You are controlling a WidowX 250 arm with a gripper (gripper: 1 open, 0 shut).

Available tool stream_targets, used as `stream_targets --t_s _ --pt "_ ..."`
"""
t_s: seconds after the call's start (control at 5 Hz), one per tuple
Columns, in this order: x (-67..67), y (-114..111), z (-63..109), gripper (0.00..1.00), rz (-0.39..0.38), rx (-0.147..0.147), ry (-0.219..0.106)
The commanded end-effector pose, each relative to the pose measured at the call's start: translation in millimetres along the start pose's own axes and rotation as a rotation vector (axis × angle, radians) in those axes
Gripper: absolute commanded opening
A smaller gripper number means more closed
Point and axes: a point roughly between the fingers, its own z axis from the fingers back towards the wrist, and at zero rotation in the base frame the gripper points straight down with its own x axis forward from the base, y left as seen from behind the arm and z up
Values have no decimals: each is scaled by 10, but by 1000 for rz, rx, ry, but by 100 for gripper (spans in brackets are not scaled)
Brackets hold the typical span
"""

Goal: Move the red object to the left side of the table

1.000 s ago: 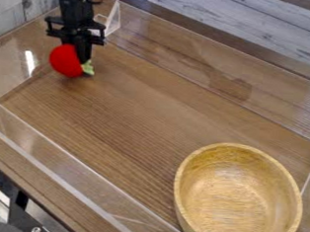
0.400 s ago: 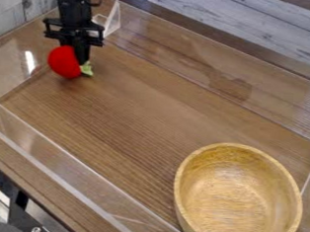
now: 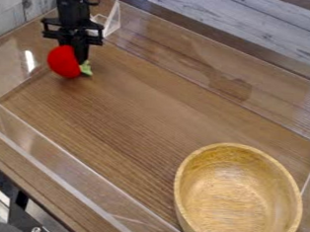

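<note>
camera view: the strawberry toy (image 3: 64, 62) is red, green-topped.

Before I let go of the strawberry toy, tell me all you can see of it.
The strawberry toy is bright red and rounded, with a green leafy top facing right. It sits at the far left of the table, near the clear wall. The dark gripper is over it, hiding part. Its material is unclear.
</note>
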Motion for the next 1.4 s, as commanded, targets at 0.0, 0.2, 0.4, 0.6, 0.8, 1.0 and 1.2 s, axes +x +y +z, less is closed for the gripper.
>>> stream_targets --t_s 0.0,0.2,0.4,0.6,0.8,1.0,1.2 --pt "29 83 255 0 57 17 -71" --pt "71 57 271 0 94 12 -64" --pt "95 -6 253 0 126 11 -54" --pt "34 -4 334 0 96 12 -40" --pt "-12 20 415 0 70 14 -28" --pt "-58 14 455 100 81 12 -18" --pt "-20 -10 496 100 48 15 -7"
